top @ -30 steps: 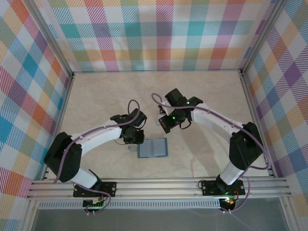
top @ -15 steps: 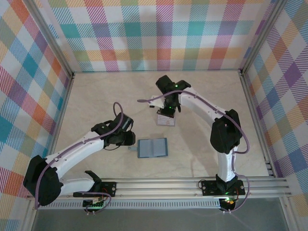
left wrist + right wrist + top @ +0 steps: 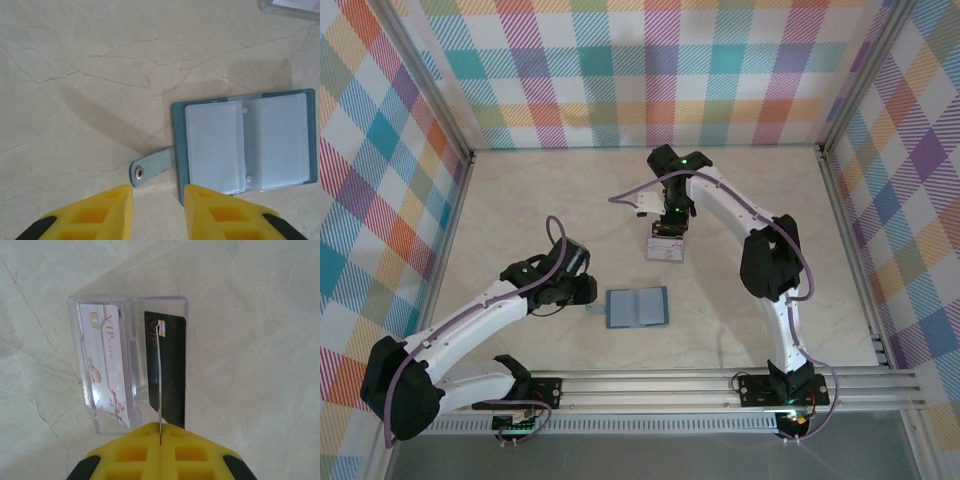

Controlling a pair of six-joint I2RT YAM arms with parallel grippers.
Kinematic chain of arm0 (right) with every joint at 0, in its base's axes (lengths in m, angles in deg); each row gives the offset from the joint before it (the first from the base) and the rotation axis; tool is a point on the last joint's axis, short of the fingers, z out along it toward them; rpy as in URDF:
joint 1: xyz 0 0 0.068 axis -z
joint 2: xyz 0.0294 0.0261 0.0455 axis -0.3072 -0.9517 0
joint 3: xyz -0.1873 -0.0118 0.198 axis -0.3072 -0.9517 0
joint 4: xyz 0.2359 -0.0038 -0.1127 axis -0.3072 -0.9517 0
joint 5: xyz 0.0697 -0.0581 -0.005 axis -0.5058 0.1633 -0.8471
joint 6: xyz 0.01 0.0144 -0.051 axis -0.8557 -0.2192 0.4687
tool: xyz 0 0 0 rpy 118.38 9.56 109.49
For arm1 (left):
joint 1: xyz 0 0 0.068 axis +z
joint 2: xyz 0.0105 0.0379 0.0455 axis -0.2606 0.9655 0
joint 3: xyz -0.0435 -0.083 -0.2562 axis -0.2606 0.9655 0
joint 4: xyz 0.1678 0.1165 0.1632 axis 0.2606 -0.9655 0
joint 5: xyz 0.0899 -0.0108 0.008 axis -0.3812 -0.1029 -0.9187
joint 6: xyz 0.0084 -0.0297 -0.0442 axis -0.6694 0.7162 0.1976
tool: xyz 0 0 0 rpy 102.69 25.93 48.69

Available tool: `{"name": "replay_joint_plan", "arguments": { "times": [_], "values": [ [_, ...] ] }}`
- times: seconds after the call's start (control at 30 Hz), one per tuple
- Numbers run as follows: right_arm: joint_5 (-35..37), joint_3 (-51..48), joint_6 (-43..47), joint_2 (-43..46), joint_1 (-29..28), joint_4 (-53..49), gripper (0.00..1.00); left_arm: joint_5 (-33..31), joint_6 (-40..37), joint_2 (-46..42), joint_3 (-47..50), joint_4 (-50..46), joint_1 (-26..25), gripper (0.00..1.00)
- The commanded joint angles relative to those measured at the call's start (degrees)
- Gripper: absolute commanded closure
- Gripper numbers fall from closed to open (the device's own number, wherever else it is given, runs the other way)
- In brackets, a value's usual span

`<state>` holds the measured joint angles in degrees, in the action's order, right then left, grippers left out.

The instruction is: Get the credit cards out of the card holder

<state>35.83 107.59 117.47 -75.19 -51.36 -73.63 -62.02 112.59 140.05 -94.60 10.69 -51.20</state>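
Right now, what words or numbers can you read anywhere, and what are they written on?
"VIP CARD": red letters on the white card in the clear tray.
"VIP": faint letters on the dark card beside it; anything more is too dim to read.
The thin card pinched in the right tool is seen edge-on, so nothing on it can be read.
The card holder shows no writing.

Open tabletop (image 3: 520, 200) surrounds the card holder (image 3: 637, 307); a clear tray (image 3: 666, 248) stands beyond it
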Motion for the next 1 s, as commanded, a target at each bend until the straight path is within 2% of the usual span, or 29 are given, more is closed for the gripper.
{"name": "replay_joint_plan", "arguments": {
  "times": [0.0,0.2,0.23,0.3,0.37,0.47,0.7,0.97],
  "values": [
    [-1.6,2.3,2.2,-1.6,0.2,-2.2,1.00,0.9,0.5,-0.2,1.2,-1.3,0.9,0.68],
    [-3.1,3.2,2.5,-4.1,0.3,-2.5,0.97,2.0,0.3,1.1,0.1,-1.6,1.4,0.67],
    [-2.8,3.3,2.4,-4.3,0.3,-2.3,0.94,2.0,0.2,1.3,-0.1,-1.6,1.5,0.67],
    [-1.4,3.2,1.9,-4.1,0.3,0.0,0.82,2.0,0.1,1.5,-0.2,-1.5,1.5,0.67],
    [2.5,2.5,0.5,-3.2,0.7,5.3,0.73,2.0,0.0,1.7,-0.2,-1.4,1.6,0.67],
    [6.0,0.3,0.1,-1.2,1.1,11.9,0.67,2.2,-0.2,2.0,-0.2,-1.4,1.7,0.67],
    [7.4,-2.3,0.8,-0.3,1.3,15.6,0.61,2.5,-0.4,1.5,0.1,-1.4,1.8,0.68],
    [4.4,-6.5,-0.4,0.1,1.3,16.0,0.59,2.3,-0.2,1.5,0.2,-1.5,1.9,0.67]
  ]
}}
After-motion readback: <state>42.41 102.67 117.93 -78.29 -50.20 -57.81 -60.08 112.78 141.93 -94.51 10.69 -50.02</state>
